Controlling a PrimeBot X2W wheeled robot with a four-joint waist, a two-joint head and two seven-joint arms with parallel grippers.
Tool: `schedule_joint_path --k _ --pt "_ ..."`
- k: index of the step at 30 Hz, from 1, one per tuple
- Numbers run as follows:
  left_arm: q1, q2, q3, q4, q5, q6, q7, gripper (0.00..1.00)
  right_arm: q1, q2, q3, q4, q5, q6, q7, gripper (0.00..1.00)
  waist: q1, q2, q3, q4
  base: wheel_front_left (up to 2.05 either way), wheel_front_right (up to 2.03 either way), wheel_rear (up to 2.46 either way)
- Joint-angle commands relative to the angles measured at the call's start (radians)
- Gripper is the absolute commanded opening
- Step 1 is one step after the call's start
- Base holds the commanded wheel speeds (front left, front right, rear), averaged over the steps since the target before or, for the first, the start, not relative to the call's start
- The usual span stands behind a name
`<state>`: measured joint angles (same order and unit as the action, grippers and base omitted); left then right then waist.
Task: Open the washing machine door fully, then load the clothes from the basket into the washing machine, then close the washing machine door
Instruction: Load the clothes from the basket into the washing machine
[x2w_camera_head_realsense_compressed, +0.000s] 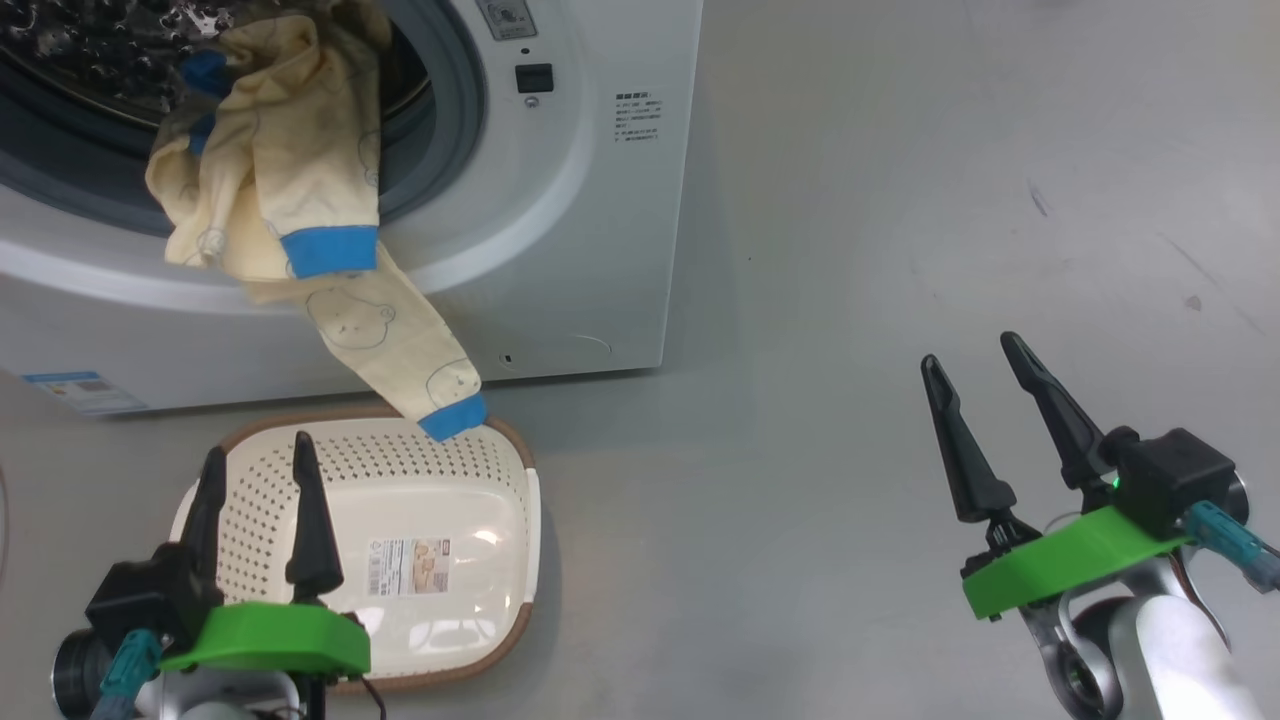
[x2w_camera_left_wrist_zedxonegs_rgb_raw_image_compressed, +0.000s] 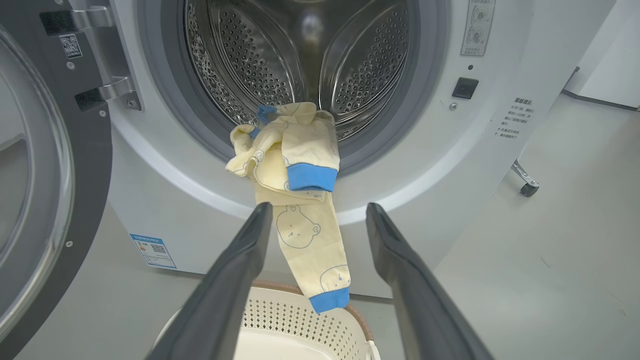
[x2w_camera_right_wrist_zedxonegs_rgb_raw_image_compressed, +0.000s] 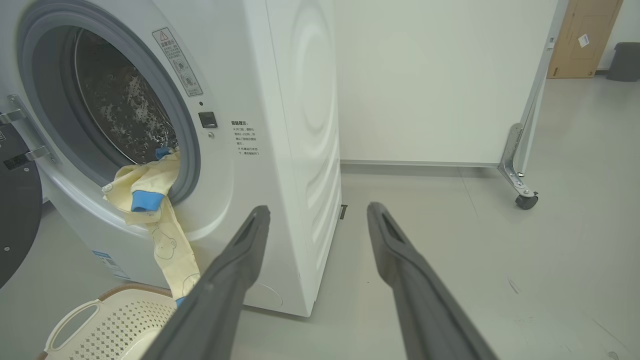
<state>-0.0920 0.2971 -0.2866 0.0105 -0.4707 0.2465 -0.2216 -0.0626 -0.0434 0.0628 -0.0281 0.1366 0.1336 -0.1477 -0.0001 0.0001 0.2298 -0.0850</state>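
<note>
The white washing machine (x2w_camera_head_realsense_compressed: 560, 250) (x2w_camera_left_wrist_zedxonegs_rgb_raw_image_compressed: 450, 165) (x2w_camera_right_wrist_zedxonegs_rgb_raw_image_compressed: 295, 150) has its black-rimmed door (x2w_camera_left_wrist_zedxonegs_rgb_raw_image_compressed: 45, 190) (x2w_camera_right_wrist_zedxonegs_rgb_raw_image_compressed: 15, 210) swung open to the left. Pale yellow clothes (x2w_camera_head_realsense_compressed: 290, 190) (x2w_camera_left_wrist_zedxonegs_rgb_raw_image_compressed: 295, 200) (x2w_camera_right_wrist_zedxonegs_rgb_raw_image_compressed: 155, 215) with blue cuffs drape over the drum's lip, and one leg hangs down to the basket's far rim. The cream basket (x2w_camera_head_realsense_compressed: 470, 600) (x2w_camera_left_wrist_zedxonegs_rgb_raw_image_compressed: 300, 325) (x2w_camera_right_wrist_zedxonegs_rgb_raw_image_compressed: 105, 325) stands on the floor in front of the machine, with only a label inside. My left gripper (x2w_camera_head_realsense_compressed: 257, 457) (x2w_camera_left_wrist_zedxonegs_rgb_raw_image_compressed: 317, 212) is open above the basket's near left side. To the right, my right gripper (x2w_camera_head_realsense_compressed: 970, 350) (x2w_camera_right_wrist_zedxonegs_rgb_raw_image_compressed: 317, 212) hovers open over bare floor.
Grey floor (x2w_camera_head_realsense_compressed: 900, 200) stretches out to the right of the machine. A white partition on a caster (x2w_camera_right_wrist_zedxonegs_rgb_raw_image_compressed: 522, 200) stands behind and to the right, and the same caster (x2w_camera_left_wrist_zedxonegs_rgb_raw_image_compressed: 529, 189) appears past the machine's side. A wooden door (x2w_camera_right_wrist_zedxonegs_rgb_raw_image_compressed: 582, 35) and a dark bin (x2w_camera_right_wrist_zedxonegs_rgb_raw_image_compressed: 625, 60) stand far off.
</note>
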Motion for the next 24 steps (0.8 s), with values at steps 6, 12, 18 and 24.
schedule_joint_path --k 6,12,18,24 --pt "-0.020 0.012 0.030 -0.027 -0.008 0.080 0.002 1.00 -0.007 -0.007 0.020 -0.041 -0.002 -0.003 0.004 1.00 0.0001 -0.0001 0.004 0.004 0.00 0.00 0.00" --pt "-0.025 0.011 0.027 -0.018 -0.010 0.081 0.003 1.00 -0.009 -0.007 0.023 -0.043 -0.001 -0.003 0.003 1.00 0.0001 -0.0001 0.010 0.004 0.00 0.00 0.00" --pt "-0.051 0.011 0.025 0.007 -0.024 0.073 0.018 1.00 -0.018 -0.007 0.029 -0.049 0.002 -0.003 0.002 1.00 0.0001 -0.0001 0.034 0.000 0.00 0.00 0.00" --pt "-0.126 0.018 0.023 0.071 -0.038 0.043 0.037 1.00 -0.047 -0.007 0.045 -0.050 0.009 -0.003 -0.003 1.00 0.0001 -0.0001 0.087 -0.008 0.00 0.00 0.00"
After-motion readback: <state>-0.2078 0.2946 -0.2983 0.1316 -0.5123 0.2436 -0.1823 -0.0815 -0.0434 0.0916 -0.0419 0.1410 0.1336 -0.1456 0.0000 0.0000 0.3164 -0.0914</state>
